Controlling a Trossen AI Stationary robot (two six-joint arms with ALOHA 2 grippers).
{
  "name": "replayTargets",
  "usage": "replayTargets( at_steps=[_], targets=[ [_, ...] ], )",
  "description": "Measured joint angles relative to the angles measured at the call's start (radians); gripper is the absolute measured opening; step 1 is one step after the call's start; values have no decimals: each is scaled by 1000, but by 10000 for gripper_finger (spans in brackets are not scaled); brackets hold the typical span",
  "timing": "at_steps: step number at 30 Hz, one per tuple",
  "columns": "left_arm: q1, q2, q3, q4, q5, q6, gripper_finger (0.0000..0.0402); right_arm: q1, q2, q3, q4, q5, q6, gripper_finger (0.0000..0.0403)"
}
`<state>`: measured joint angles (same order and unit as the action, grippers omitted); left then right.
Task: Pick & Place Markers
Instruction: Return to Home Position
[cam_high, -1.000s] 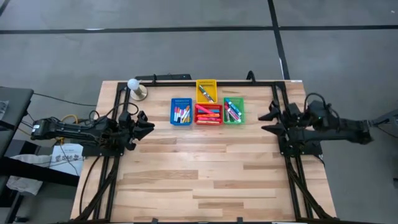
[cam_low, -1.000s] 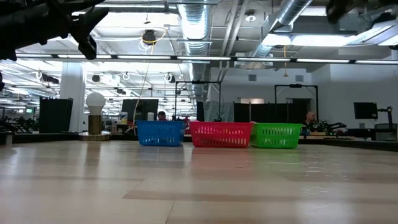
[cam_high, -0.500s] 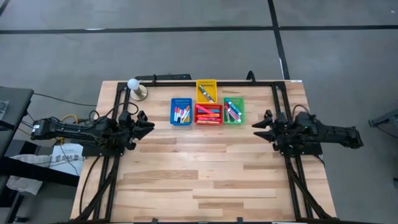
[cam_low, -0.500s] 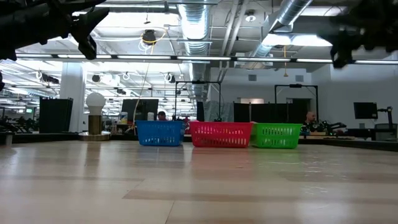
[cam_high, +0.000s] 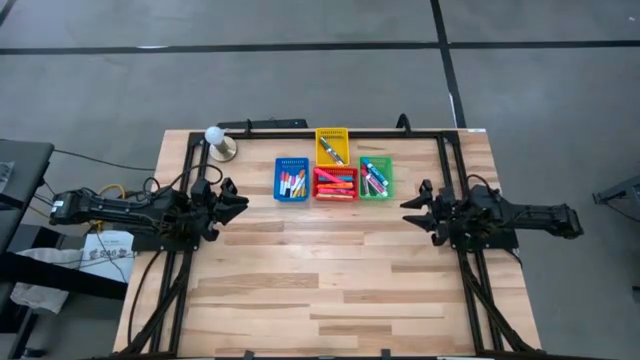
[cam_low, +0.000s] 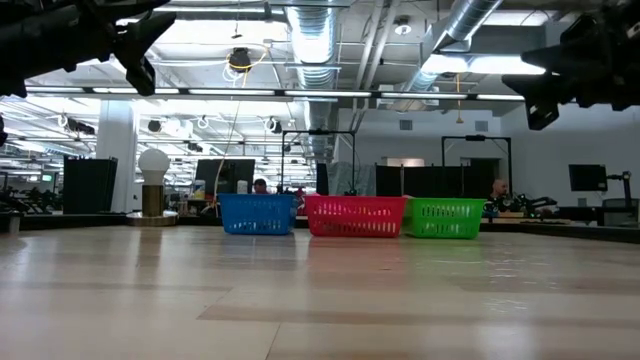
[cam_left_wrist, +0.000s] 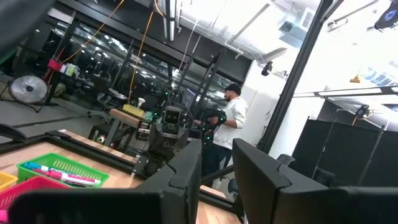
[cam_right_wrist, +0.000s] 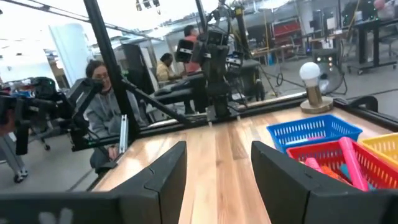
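1. The markers (cam_high: 292, 184) lie in four bins at the far middle of the table (cam_high: 320, 290). The blue bin (cam_high: 277, 180), red bin (cam_high: 315, 184) and green bin (cam_high: 390, 178) stand in a row, with the yellow bin (cam_high: 318, 145) just behind the red one.
2. The left gripper (cam_high: 237, 199) hangs above the table's left side, well left of the blue bin, with its fingers apart and holding nothing.
3. The right gripper (cam_high: 412, 203) hangs on the right, near the green bin, also with its fingers apart and empty.
4. A white globe lamp (cam_high: 215, 137) stands at the far left corner.

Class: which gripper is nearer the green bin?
Right. The right gripper hovers just beside the green bin, toward the table's right edge; the left gripper sits past the blue bin, on the far side.
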<state>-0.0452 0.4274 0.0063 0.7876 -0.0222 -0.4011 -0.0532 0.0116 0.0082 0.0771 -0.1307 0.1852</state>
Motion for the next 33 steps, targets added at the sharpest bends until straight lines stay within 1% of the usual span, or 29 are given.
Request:
replayTargets(
  at_steps=[5,17,21,26,33],
  targets=[
    [0,0,0,3,3,0,90,-1,1,0,-45,0,-2,169],
    [0,-9,0,5,3,0,90,-1,1,-1,-41,0,-2,169],
    [0,-52,0,6,4,0,90,-1,1,-1,-40,0,-2,169],
    [0,-143,0,7,4,0,90,-1,1,-1,-40,0,-1,169],
    [0,-239,0,5,4,0,90,-1,1,-2,-40,0,-1,169]
  ],
)
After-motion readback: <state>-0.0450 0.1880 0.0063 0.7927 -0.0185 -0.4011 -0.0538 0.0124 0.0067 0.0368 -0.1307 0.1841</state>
